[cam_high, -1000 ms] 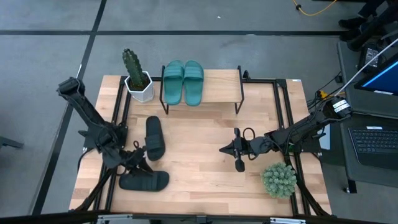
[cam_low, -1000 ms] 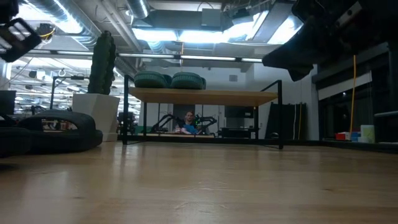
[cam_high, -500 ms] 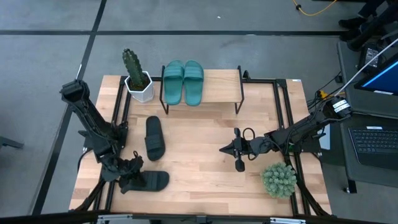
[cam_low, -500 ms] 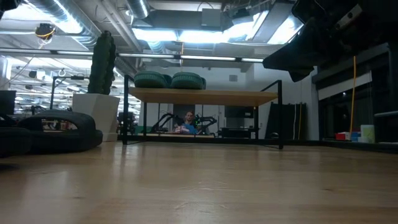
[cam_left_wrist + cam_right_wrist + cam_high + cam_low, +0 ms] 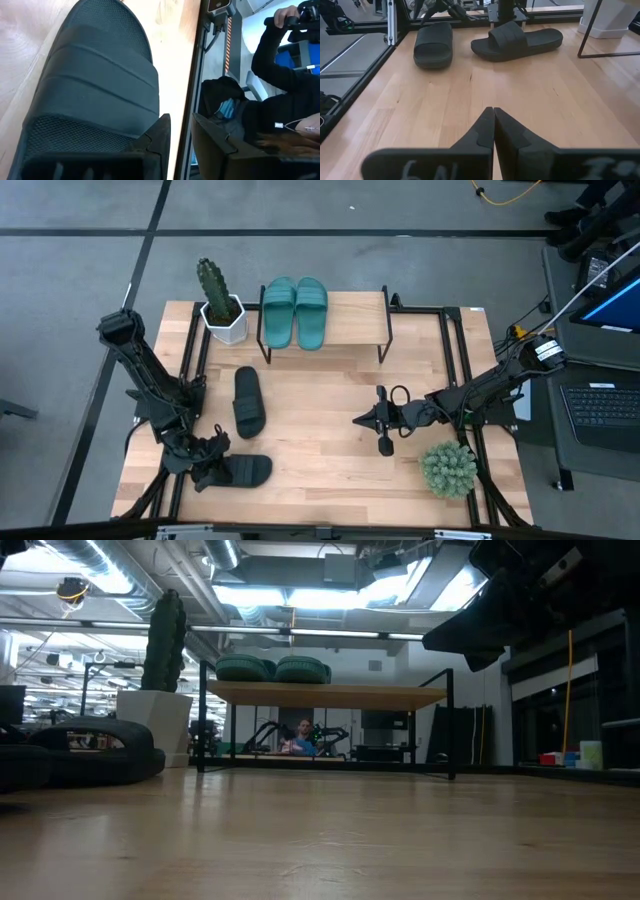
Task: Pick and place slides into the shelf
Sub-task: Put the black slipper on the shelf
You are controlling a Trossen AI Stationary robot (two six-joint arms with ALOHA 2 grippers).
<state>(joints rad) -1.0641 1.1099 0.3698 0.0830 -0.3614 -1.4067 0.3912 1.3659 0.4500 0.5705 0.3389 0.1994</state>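
Note:
Two teal slides (image 5: 295, 311) lie side by side on the shelf's plank top (image 5: 350, 316). They also show in the low view as teal slides (image 5: 274, 668) on the shelf (image 5: 330, 695). One black slide (image 5: 248, 402) lies on the table in front of the shelf. A second black slide (image 5: 245, 471) lies near the front left. My left gripper (image 5: 207, 463) is low at that slide's left end and open. In the left wrist view the ribbed strap (image 5: 95, 85) sits beside one of the left gripper's (image 5: 180, 116) fingers. My right gripper (image 5: 357, 420) waits shut at mid-table. My left gripper comes at the near black slide from its left end, slanting down and pointing along it. One finger (image 5: 156, 135) stands against the slide's long side edge (image 5: 142, 125), with bare table between the two fingers. Whether that finger touches the slide I cannot tell.
A cactus in a white pot (image 5: 220, 310) stands left of the shelf, and a small green plant (image 5: 447, 468) at the front right. Black frame rails (image 5: 455, 350) run along the table's sides. A person's dark sleeve (image 5: 280, 55) shows beyond the table's edge.
My left gripper has gone down and toward the table's near edge, from beside the middle black slide to the left end of the near one. It rolled about its pointing line on the way, then stopped. Both black slides stay where they were.

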